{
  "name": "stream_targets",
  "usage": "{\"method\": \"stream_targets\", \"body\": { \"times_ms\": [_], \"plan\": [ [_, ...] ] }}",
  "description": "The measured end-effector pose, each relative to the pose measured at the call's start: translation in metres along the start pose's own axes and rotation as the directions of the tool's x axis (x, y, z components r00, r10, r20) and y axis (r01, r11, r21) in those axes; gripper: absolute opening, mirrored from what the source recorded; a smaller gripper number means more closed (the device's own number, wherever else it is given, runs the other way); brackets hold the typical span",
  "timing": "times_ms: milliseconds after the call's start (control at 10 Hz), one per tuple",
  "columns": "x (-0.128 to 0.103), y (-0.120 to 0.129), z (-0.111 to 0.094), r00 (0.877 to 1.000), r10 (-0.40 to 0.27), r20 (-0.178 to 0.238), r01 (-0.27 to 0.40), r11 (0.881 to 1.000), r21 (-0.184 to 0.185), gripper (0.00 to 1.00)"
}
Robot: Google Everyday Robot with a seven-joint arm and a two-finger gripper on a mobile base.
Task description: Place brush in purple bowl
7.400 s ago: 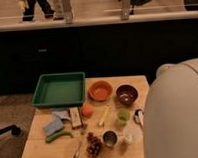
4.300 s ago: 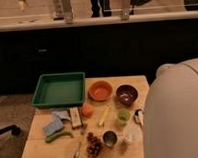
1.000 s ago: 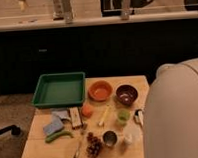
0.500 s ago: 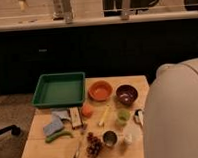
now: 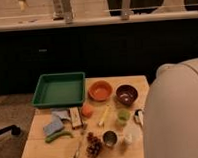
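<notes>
Nothing moved since earlier frames; layout same. End effector out of view, can't tell if wide or narrow. White robot body (image 5: 177, 114) covers counter (image 5: 46, 155) right edge. Purple bowl (image 5: 127, 94) near far right corner, just right of orange bowl (image 5: 100, 90). Green tray (image 5: 59, 89) at far left corner. Green cup (image 5: 123, 116) in front of purple bowl; metal cup (image 5: 110, 138) and grapes (image 5: 93, 145) near front edge. Blue cloth (image 5: 52, 127) at left. Brush: can't tell which item.

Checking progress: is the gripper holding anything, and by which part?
Cannot be told: the gripper is out of view; only the white robot body shows, at right.
</notes>
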Motion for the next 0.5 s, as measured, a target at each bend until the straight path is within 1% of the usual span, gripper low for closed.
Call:
{"method": "stream_targets", "body": {
  "times_ms": [100, 200, 300, 500],
  "plan": [
    [-0.0012, 0.0002, 0.0008, 1.0, 0.028, 0.015, -0.028, 1.0, -0.005, 0.8],
    [0.0015, -0.002, 0.0012, 0.996, 0.083, 0.031, -0.082, 0.997, -0.013, 0.8],
    [0.0025, -0.004, 0.0013, 0.99, 0.134, 0.041, -0.133, 0.991, -0.021, 0.8],
    [0.0037, -0.0074, 0.0012, 0.977, 0.204, 0.055, -0.202, 0.979, -0.036, 0.8]
  ]
}}
